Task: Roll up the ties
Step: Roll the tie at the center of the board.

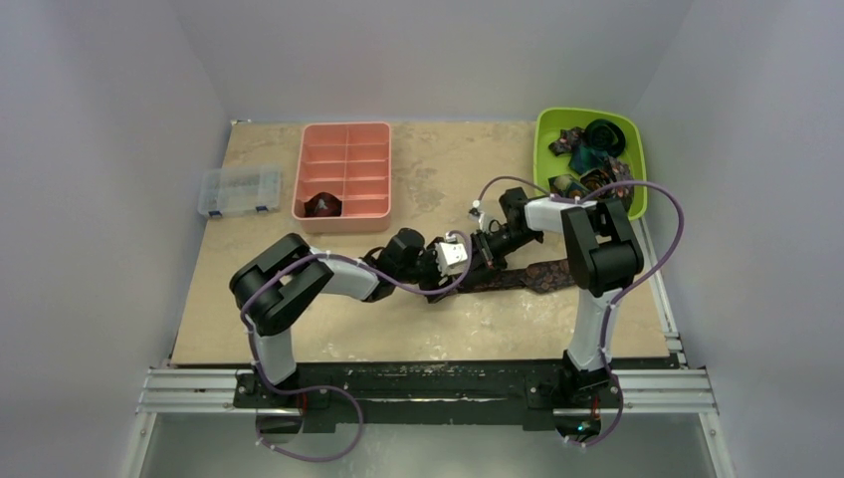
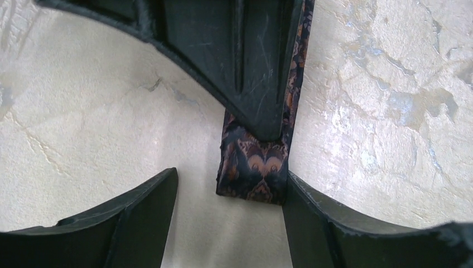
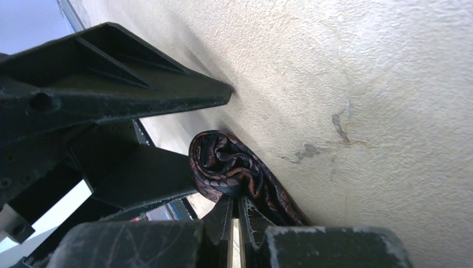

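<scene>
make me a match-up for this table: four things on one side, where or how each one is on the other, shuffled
1 pink tray
2 green bin
3 clear box
4 right claw

a shut on the brown tie
b left edge of the table
c one rolled tie inside
d far right, piled with ties

Pairs: 1-c, 2-d, 3-b, 4-a

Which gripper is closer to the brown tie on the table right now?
Right. The right gripper is shut on the rolled end of the tie; the left gripper is open, straddling that end.
</scene>
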Tool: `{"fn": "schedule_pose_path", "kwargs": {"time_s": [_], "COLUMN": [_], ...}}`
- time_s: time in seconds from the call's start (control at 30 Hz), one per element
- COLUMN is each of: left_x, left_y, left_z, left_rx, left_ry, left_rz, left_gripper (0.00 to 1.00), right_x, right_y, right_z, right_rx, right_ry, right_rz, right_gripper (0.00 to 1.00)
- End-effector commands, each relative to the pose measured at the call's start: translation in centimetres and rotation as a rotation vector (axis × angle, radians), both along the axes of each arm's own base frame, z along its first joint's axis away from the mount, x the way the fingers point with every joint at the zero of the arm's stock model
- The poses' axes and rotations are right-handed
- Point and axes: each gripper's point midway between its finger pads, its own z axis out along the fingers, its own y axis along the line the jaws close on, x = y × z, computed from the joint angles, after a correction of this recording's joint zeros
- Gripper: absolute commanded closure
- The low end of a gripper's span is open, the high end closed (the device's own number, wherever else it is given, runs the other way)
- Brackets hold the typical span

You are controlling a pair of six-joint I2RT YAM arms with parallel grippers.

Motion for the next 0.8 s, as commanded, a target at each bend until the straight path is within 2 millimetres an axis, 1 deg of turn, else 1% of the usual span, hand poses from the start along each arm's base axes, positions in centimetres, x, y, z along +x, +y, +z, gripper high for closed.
{"fn": "schedule_pose_path", "kwargs": {"time_s": [0.0,0.17,0.23,0.37,0.47,0.53,0.6,0.67,0.73,0.77], "left_x": [0.0,-0.1,-0.4,-0.7,-0.4,-0.4,-0.7,-0.8,-1.3,-1.6], "left_y": [0.4,-0.5,-0.9,-1.8,-2.5,-3.0,-3.2,-2.7,-1.8,-1.3], "left_z": [0.5,0.8,0.5,0.3,0.2,0.0,-0.5,-1.1,-1.5,-1.8], "left_rx": [-0.063,-0.104,-0.107,-0.116,-0.127,-0.134,-0.125,-0.096,-0.065,-0.047], "left_ry": [-0.016,-0.034,-0.04,-0.091,-0.08,-0.064,-0.041,-0.021,-0.013,-0.004], "left_rz": [-0.018,-0.058,-0.079,-0.121,-0.12,-0.122,-0.127,-0.109,-0.102,-0.095], "left_gripper": [0.33,0.29,0.29,0.33,0.36,0.42,0.54,0.62,0.69,0.71], "right_x": [0.1,0.2,0.2,0.0,0.1,0.1,0.3,0.5,1.0,1.2], "right_y": [-2.8,-3.5,-3.8,-4.3,-4.0,-3.6,-3.2,-2.5,-2.1,-1.9], "right_z": [-3.6,-4.3,-4.5,-5.0,-4.9,-4.5,-3.9,-2.7,-1.3,-0.6], "right_rx": [-0.17,-0.221,-0.243,-0.27,-0.253,-0.226,-0.188,-0.132,-0.101,-0.087], "right_ry": [-0.023,-0.013,-0.008,0.013,0.017,0.009,-0.009,-0.032,-0.07,-0.088], "right_rz": [0.009,-0.002,-0.008,-0.005,-0.01,-0.009,-0.006,0.006,0.008,0.009], "right_gripper": [1.0,1.0,1.0,1.0,1.0,1.0,1.0,1.0,0.9,0.85]}}
